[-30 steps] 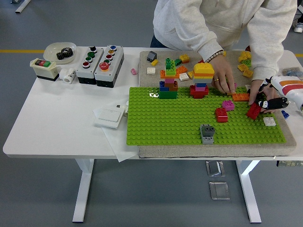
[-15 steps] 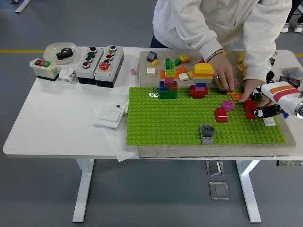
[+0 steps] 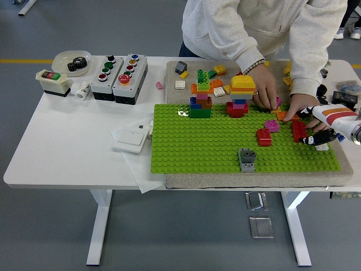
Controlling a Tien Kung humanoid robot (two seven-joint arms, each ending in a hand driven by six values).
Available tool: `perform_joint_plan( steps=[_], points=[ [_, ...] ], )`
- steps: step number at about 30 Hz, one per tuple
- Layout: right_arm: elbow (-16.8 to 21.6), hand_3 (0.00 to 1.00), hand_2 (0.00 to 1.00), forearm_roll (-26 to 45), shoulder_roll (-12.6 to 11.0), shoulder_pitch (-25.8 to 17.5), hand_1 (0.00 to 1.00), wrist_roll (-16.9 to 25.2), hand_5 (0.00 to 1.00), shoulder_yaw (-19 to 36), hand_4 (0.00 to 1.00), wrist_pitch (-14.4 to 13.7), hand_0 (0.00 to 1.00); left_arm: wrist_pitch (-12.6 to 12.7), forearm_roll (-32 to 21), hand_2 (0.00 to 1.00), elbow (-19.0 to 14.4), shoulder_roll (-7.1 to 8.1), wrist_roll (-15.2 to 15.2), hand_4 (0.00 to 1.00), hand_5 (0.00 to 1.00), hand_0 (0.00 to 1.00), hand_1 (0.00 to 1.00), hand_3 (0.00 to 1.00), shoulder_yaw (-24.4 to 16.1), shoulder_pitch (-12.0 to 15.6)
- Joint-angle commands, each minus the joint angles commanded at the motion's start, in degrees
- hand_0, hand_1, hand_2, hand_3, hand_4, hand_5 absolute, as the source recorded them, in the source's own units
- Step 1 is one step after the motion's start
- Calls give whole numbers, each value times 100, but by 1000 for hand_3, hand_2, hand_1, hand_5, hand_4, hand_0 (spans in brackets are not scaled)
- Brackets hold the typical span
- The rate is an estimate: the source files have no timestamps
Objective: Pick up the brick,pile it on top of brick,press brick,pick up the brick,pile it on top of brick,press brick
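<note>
A red brick (image 3: pixel 298 131) stands on the right part of the green baseplate (image 3: pixel 197 147). My right hand (image 3: pixel 313 137), on a white and orange forearm, comes in from the right edge with its black fingers curled against the brick's right side. Just behind the brick lies an orange brick (image 3: pixel 281 115). A person at the far side has one hand (image 3: pixel 299 106) resting by that orange brick. The person's other hand (image 3: pixel 265 87) is on small bricks beside the yellow-topped tower (image 3: pixel 241 95). The left arm is out of sight.
On the baseplate are a second red brick (image 3: pixel 263 136), a pink brick (image 3: pixel 272 125), a grey brick (image 3: pixel 246 158) and a green-topped tower (image 3: pixel 201 97). Loose bricks lie behind it. Button boxes (image 3: pixel 119 71), a bowl (image 3: pixel 71 61) and a white switch plate (image 3: pixel 131 137) are at the left.
My right hand carried the red brick a little left and down onto the baseplate. The person's hand slid from near my fingers back toward the orange brick.
</note>
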Motion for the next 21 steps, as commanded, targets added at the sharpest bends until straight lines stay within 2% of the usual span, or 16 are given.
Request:
perform_joint_plan(
  steps=[7, 16, 21],
  points=[
    [-163, 844, 800, -69, 136, 63, 765, -10, 404, -18, 891, 24, 778, 1, -12, 608, 0, 1, 1, 536, 551, 780, 719, 541, 7, 6],
    [-564, 847, 803, -80, 401, 171, 769, -70, 411, -60, 902, 99, 778, -3, -75, 607, 0, 7, -4, 536, 551, 781, 718, 541, 88, -8],
    [-692, 847, 803, -61, 446, 185, 769, -88, 411, -41, 902, 159, 778, 2, -73, 607, 0, 7, -5, 536, 551, 781, 718, 541, 78, -11]
  ],
)
